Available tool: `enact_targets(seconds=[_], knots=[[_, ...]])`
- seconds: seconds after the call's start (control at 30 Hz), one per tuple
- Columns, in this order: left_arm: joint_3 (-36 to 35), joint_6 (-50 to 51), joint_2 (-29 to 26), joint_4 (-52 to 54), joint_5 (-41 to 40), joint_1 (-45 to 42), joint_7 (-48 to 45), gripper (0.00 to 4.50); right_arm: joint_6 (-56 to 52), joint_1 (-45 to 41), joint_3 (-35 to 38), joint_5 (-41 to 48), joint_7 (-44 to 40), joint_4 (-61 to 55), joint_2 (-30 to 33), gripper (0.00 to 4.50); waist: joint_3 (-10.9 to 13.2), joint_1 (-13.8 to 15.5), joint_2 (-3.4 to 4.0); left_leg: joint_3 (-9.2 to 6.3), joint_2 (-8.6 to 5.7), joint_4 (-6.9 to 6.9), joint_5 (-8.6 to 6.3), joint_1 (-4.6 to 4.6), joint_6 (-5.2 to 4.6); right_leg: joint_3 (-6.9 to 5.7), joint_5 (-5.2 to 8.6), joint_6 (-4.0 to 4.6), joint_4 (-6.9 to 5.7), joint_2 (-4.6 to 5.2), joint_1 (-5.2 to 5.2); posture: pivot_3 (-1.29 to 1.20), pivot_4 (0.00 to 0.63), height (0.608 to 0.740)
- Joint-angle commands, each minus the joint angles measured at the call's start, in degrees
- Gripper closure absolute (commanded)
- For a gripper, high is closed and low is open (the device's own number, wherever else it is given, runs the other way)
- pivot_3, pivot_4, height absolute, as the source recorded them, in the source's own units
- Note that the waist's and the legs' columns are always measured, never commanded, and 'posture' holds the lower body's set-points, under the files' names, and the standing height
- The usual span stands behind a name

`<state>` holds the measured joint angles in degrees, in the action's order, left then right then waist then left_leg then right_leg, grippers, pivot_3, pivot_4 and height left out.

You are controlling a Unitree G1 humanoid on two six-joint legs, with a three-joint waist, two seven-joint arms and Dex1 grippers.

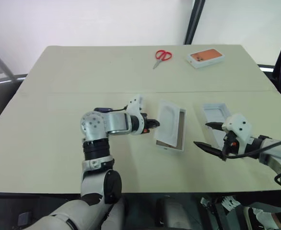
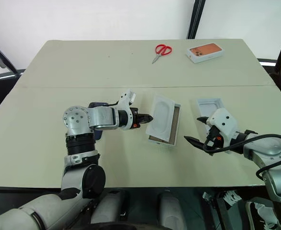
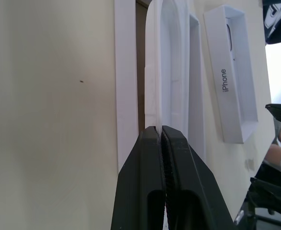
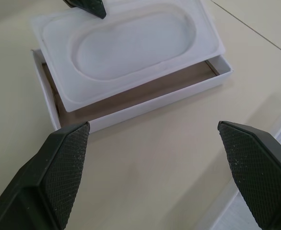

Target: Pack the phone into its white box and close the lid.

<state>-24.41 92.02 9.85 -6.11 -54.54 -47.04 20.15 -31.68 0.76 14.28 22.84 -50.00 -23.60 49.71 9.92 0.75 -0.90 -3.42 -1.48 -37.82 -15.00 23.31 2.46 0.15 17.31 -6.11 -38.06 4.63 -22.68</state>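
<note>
The insert (image 1: 168, 120) is pinched at its thin rim by the left gripper (image 1: 156, 123) and held tilted over the box (image 1: 181, 136), mid-table. The right gripper (image 1: 208, 135) is held wide and empty beside the lid (image 1: 214, 115). The rim may slip from so shallow a pinch, and the insert may drop back or drag the box askew. A dark phone (image 1: 101, 109) can be glimpsed behind the left arm.
</note>
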Motion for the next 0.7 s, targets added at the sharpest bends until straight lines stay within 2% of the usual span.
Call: enact_targets(seconds=[0.03,0.1,0.2,0.33,0.43,0.57,0.6,0.63,0.7], knots=[[1.1,0.5,9.3,0.3,-2.5,-2.2,-0.7,4.47,0.2,0.1,1.4,0.7,0.1,-2.2,0.6,0.0,0.0,0.0,0.0,0.0,0.0,0.0,0.0,0.0,0.0,0.0,0.0,0.0,0.0,0.0,0.0,0.0,0.15,0.74],[1.8,0.5,9.1,0.0,-3.0,-2.0,-0.6,4.47,0.2,0.2,1.4,0.7,0.2,-2.4,0.5,0.0,0.0,0.0,0.0,0.0,0.0,0.0,0.0,0.0,0.0,0.0,0.0,0.0,0.0,0.01,0.0,0.0,0.15,0.74],[2.5,0.5,8.6,-0.1,-3.4,-2.0,-0.8,3.64,0.0,0.4,1.4,0.9,0.5,-2.9,0.3,0.0,0.0,0.0,0.0,0.0,0.0,0.0,0.0,0.0,0.01,0.0,0.0,0.0,0.0,0.01,0.0,0.0,0.15,0.74],[3.5,0.5,7.1,0.6,-5.2,-1.8,-1.4,1.64,-0.2,0.0,1.1,0.9,0.8,-3.2,0.2,0.0,0.0,0.0,0.0,0.0,0.0,0.0,0.01,0.0,0.01,0.0,0.0,0.0,0.0,0.0,0.0,0.0,0.15,0.74],[3.5,0.5,4.1,1.8,-8.0,-1.5,-2.2,0.35,-1.0,-1.4,0.6,1.2,1.5,-3.3,0.0,0.0,0.0,0.0,0.0,-0.01,0.0,-0.01,0.01,0.0,0.01,0.0,0.0,0.0,0.0,0.0,0.0,0.0,0.15,0.74],[1.5,0.5,-2.4,6.9,-10.9,-1.5,-6.2,0.35,-2.2,-4.9,-0.5,1.9,2.7,-4.3,-0.6,0.0,0.0,-0.2,0.01,0.0,0.01,0.0,0.01,0.0,0.02,0.0,0.0,0.0,-0.02,-0.01,-0.02,0.0,0.15,0.74],[3.8,-1.0,-7.2,10.6,-9.4,-0.5,-9.4,0.35,-3.1,-6.9,-1.6,2.7,3.2,-4.7,-1.3,0.0,0.0,-0.4,-0.01,0.0,0.02,0.01,0.01,0.0,0.02,0.01,0.0,0.0,-0.02,-0.02,-0.03,0.0,0.15,0.74],[6.2,-4.0,-12.2,14.2,-7.1,1.2,-13.0,0.31,-4.3,-8.9,-3.2,3.6,3.3,-5.1,-1.9,0.25,0.0,-0.8,-0.01,0.01,0.04,0.01,0.01,-0.01,0.03,0.01,0.0,0.0,-0.03,-0.06,-0.04,0.0,0.15,0.74],[9.8,-8.7,-18.0,17.8,-4.1,3.5,-18.0,0.29,-6.0,-11.2,-4.9,4.4,3.5,-5.4,-2.6,0.82,0.0,-1.7,0.1,0.02,0.09,0.13,0.05,-0.08,0.1,0.06,0.0,0.01,-0.06,-0.13,-0.05,0.0,0.15,0.74]])
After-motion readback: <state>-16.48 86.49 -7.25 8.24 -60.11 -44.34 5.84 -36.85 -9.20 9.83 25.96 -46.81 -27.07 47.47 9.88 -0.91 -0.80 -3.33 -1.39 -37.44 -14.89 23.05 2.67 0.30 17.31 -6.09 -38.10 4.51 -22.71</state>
